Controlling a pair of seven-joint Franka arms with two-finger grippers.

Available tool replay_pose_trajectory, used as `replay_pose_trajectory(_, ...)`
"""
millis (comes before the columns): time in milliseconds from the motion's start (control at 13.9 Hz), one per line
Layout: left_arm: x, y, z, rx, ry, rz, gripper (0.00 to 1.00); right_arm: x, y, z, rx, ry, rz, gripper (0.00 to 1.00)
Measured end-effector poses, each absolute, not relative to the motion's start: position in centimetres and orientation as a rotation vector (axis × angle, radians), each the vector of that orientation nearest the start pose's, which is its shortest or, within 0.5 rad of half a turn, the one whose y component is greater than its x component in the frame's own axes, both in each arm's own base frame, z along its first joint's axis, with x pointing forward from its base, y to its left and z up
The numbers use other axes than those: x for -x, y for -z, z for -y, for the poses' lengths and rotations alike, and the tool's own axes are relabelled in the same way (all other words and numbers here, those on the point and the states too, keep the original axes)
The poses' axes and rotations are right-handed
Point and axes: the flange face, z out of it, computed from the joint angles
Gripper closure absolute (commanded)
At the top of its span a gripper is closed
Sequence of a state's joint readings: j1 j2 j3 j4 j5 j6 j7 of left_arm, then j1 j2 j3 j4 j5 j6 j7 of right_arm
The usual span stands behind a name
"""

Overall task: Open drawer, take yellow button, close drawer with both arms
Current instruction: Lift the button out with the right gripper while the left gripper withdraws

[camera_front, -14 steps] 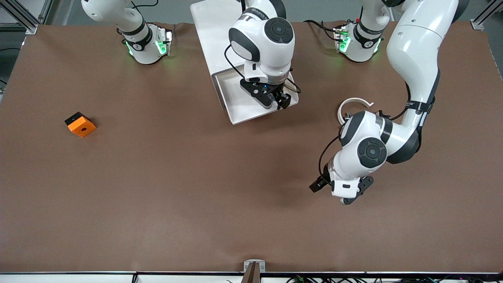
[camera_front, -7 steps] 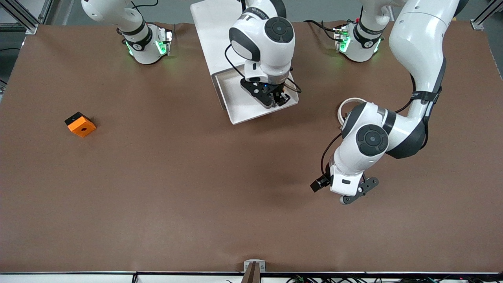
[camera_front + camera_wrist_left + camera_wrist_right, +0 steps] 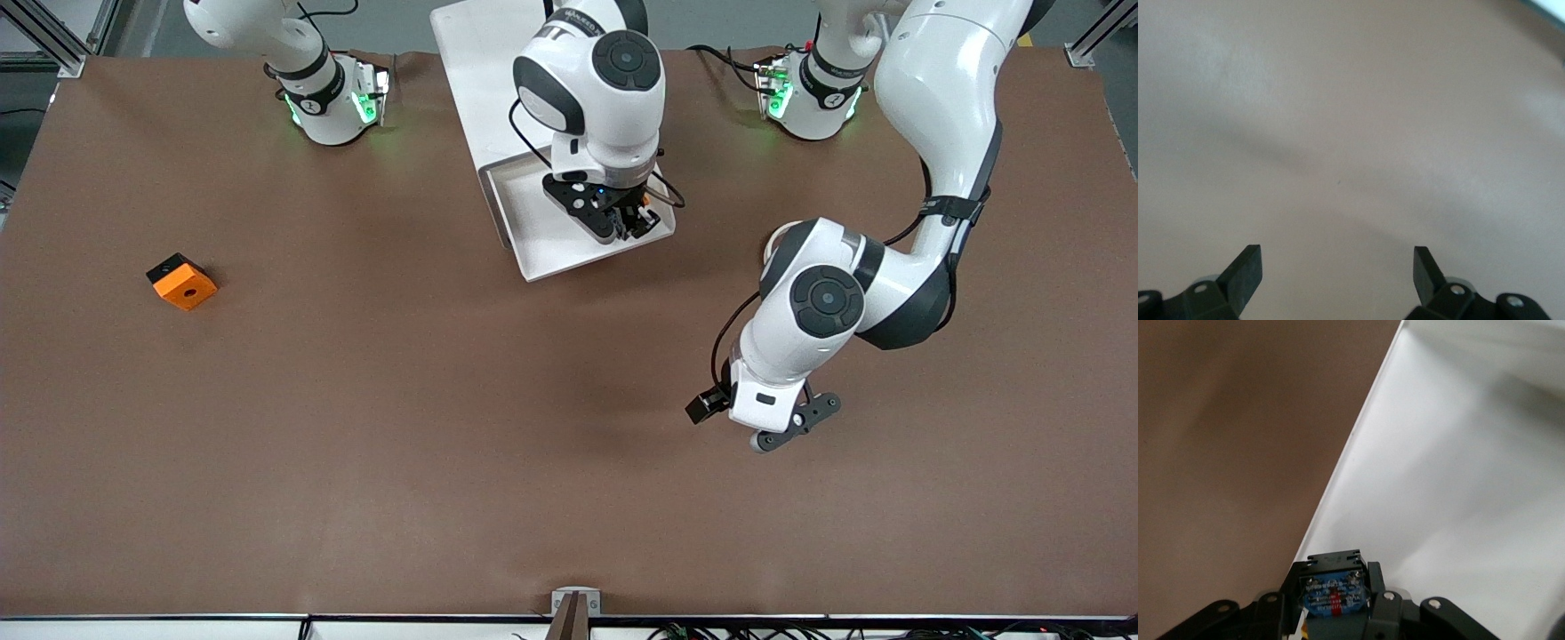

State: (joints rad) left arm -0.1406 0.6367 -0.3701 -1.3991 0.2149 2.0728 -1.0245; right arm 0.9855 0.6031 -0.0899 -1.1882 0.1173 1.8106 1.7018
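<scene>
Clamped on the button (image 3: 642, 216), the right gripper (image 3: 629, 222) is hanging inside the open drawer (image 3: 542, 240) in the front view, close to the drawer's wall toward the left arm's end of the table (image 3: 373, 427); the right arm is reaching in from over the white cabinet (image 3: 484, 80), wrist pointing down. The left gripper (image 3: 772, 433) is hovering over bare brown table, well apart from the drawer, its forearm bent low and angled toward the right arm's end. An orange block (image 3: 182, 282) is sitting alone near the right arm's end, with wide open surface all round. In the left wrist view, both fingers (image 3: 1245, 273) are standing wide apart over empty table. In the right wrist view, the fingers (image 3: 1381, 603) are squeezing the button's dark blue body (image 3: 1333, 592) above the drawer's white floor (image 3: 1458, 493), beside its straight edge.
</scene>
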Motion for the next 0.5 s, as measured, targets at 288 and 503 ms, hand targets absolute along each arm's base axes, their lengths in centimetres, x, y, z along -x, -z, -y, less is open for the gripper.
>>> replay_pose_trajectory(288,-64.2,-35.0,32.1,3.115,-0.021,0.707,0.00,-49.4,-48.7,-52.8,2.809,-0.167,-1.238,1.00)
replay_pose_trajectory(503,-62.6,-34.9,34.4,3.125,-0.070,0.643,0.00,-54.8,-51.1,-44.2,2.884,-0.214,-1.114,1.00)
